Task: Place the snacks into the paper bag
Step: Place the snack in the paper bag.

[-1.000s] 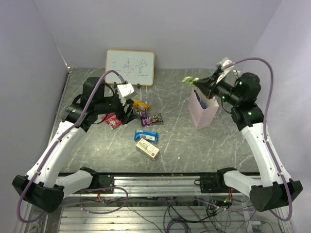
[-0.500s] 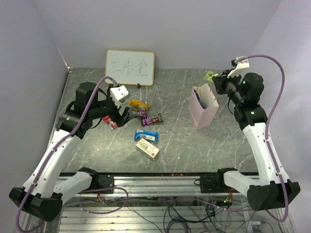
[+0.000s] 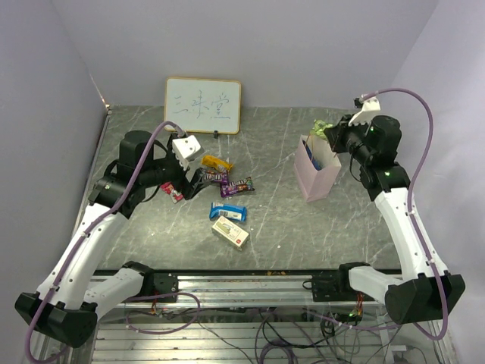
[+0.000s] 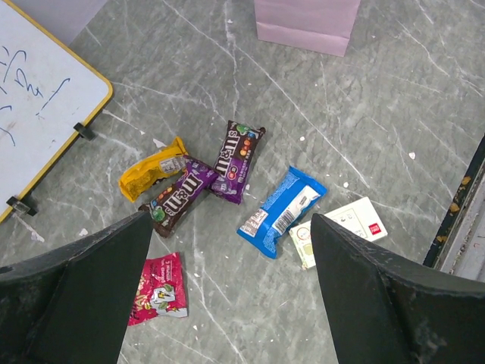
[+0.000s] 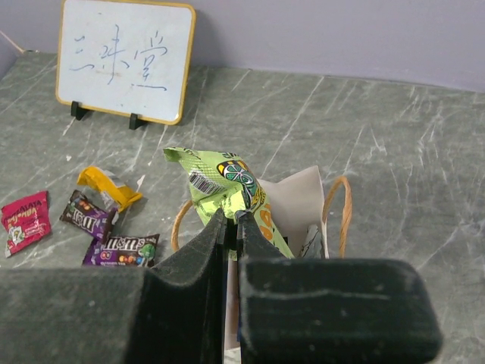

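Six snacks (image 4: 239, 159) lie under wide left jaws; right jaws pinch green packet (image 5: 227, 182).

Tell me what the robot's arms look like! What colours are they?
The left arm and right arm have long white shells with chunky black joints. A purple cable loops along each. The left pincer and right pincer have black fingers. Tiny green lights glow on the right arm.

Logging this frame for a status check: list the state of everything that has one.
Paper bag: upright, top open.
Green packet: held at the bag's mouth.
Right jaws: shut on the packet.
Left jaws: open, empty.
Blue-white bar: lying flat, outside the bag.
Whiteboard: standing, written on.
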`<state>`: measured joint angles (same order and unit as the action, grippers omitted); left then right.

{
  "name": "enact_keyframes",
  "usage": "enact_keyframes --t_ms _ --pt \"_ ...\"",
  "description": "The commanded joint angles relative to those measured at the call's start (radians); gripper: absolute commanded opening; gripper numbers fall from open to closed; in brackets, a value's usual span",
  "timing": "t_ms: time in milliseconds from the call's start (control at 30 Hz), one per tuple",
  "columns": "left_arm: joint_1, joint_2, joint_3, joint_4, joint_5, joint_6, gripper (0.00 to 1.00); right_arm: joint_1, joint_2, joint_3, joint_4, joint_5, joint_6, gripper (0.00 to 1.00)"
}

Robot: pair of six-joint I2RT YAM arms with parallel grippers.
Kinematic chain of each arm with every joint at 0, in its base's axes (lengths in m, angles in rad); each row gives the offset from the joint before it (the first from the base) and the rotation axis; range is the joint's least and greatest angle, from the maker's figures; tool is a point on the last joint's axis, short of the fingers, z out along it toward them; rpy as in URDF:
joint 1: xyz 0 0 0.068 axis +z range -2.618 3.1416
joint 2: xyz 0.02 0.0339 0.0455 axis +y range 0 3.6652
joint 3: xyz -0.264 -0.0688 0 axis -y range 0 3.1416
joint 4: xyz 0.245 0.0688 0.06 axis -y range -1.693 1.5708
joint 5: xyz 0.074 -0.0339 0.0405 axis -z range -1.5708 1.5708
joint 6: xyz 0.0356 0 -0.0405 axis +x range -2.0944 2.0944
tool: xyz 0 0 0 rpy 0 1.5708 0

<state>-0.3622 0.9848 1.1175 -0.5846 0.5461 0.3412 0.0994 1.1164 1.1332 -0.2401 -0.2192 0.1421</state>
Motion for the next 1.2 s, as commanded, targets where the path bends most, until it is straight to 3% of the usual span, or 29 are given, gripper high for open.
enact_keyframes --t_ms 0,567,1167 --pt "0.009 -0.018 -0.011 0.047 0.0 0.0 0.96 -0.005 -0.006 -0.034 0.033 0.017 0.024 0.0" --pt "0.018 -0.046 -0.039 0.08 -0.03 -0.01 0.96 -0.005 0.021 -0.161 0.116 0.143 0.078 0.0" --pt "0.02 -0.051 -0.053 0.095 -0.062 -0.024 0.97 -0.006 0.054 -0.191 0.143 0.225 0.105 0.0"
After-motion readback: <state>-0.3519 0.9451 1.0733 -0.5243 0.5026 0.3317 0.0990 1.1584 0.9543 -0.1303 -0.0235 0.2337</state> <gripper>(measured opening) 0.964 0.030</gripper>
